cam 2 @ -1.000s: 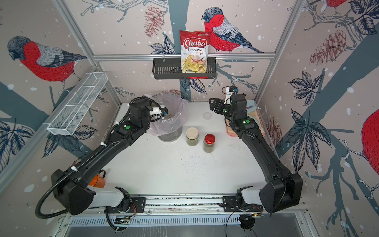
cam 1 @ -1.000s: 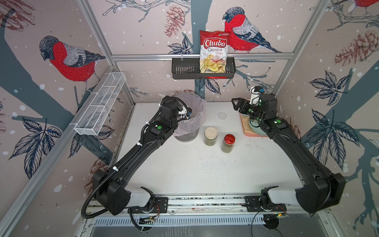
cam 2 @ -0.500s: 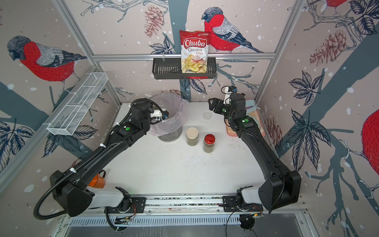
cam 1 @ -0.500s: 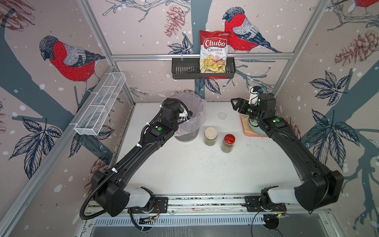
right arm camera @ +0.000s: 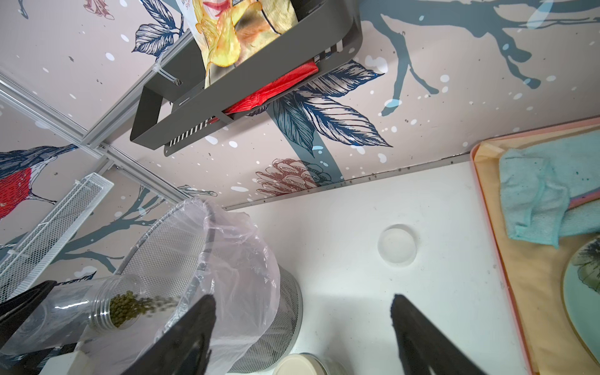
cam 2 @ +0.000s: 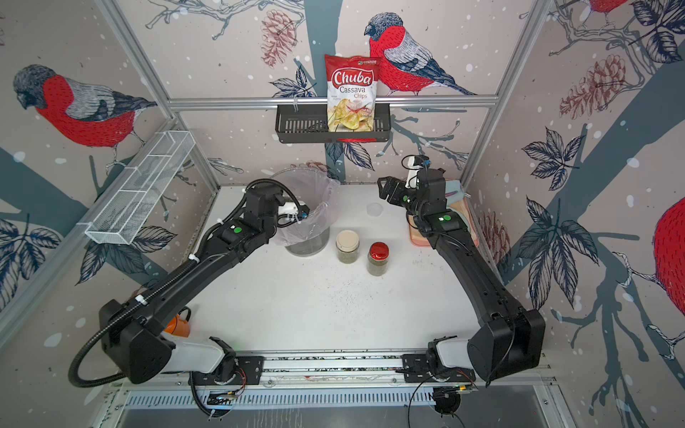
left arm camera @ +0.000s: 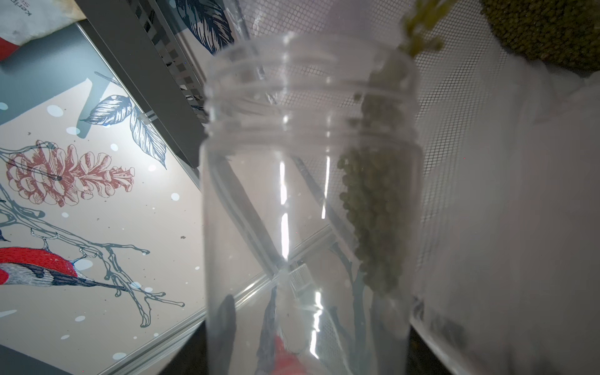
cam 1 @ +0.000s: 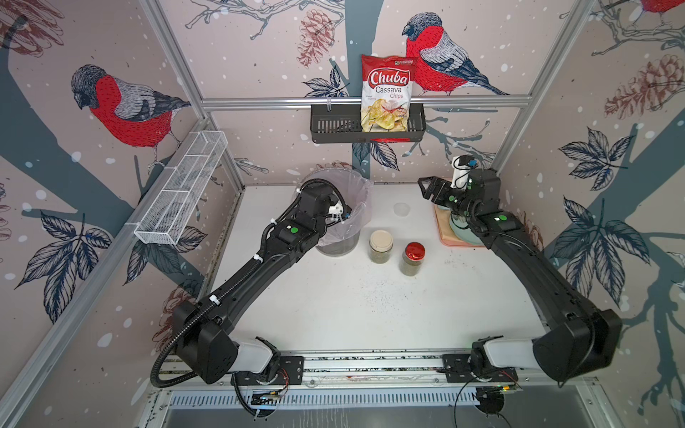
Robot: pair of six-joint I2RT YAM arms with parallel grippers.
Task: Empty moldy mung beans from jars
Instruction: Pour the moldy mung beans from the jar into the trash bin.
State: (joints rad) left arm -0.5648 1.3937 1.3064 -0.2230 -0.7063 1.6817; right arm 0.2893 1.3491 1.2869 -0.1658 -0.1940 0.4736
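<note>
My left gripper (left arm camera: 311,341) is shut on a lidless clear jar (left arm camera: 308,211), tipped mouth-first over the lined grey mesh bin (cam 1: 339,244). Olive-green mung beans (left arm camera: 373,211) slide along the jar's wall and spill out of its mouth (right arm camera: 130,306) into the bin. In both top views the left wrist (cam 1: 315,200) hides this jar. Two more jars stand upright on the white table beside the bin, one with a beige lid (cam 1: 380,246) and one with a red lid (cam 1: 413,258), both holding beans. My right gripper (right arm camera: 303,311) hangs open and empty above the table's back right (cam 1: 426,187).
A loose clear lid (right arm camera: 396,248) lies on the table behind the jars. A pink tray (right arm camera: 487,227) at the right wall holds a teal cloth (right arm camera: 532,198) and a plate. A black wall basket with a chips bag (cam 1: 387,96) and a white wire shelf (cam 1: 181,196) hang above.
My left wrist has shifted slightly at the bin's rim with the jar. The right arm has barely moved.
</note>
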